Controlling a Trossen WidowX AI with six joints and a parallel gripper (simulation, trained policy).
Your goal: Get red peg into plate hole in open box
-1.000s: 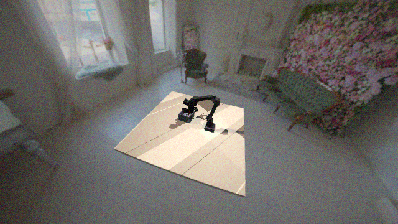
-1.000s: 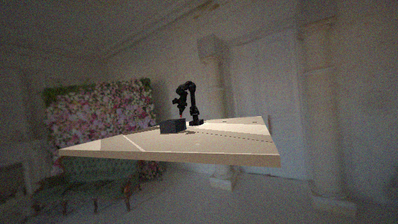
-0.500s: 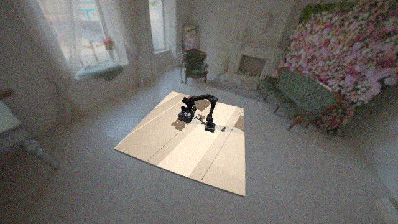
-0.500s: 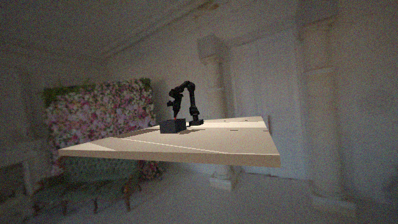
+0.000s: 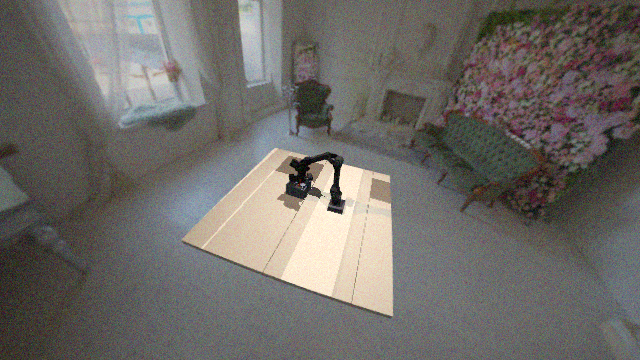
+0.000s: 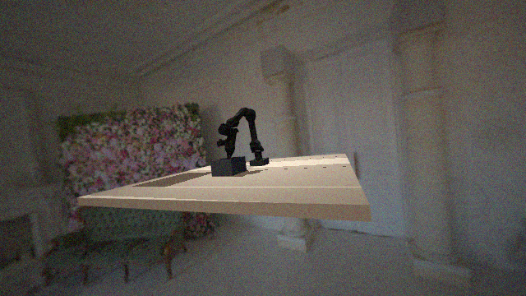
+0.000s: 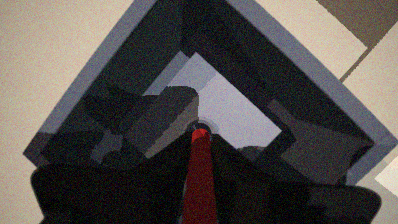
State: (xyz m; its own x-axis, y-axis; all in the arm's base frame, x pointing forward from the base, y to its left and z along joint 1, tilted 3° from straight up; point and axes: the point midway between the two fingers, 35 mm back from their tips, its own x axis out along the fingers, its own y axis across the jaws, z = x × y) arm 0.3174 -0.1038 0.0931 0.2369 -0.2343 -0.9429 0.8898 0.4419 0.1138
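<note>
The peg (image 7: 201, 180) is red, the plate (image 7: 235, 112) pale grey, the box (image 5: 298, 190) (image 6: 222, 168) (image 7: 280, 47) dark blue-grey.

Over the last second I bring my claw (image 5: 300, 182) (image 6: 228, 157) (image 7: 201, 139) lower, and farther from my base toward the far-left corner of the worktop (image 5: 320, 250) (image 6: 288, 195), as the top view shows it. In the exterior view, my fingertips now reach the box (image 5: 298, 191) (image 6: 222, 168) (image 7: 62, 107) rim, and the red peg (image 7: 200, 175), visible above it earlier, has dropped from sight. The light shifts too: a pale line now runs almost along the near edge there, and a dark band appears toward the left edge.
</note>
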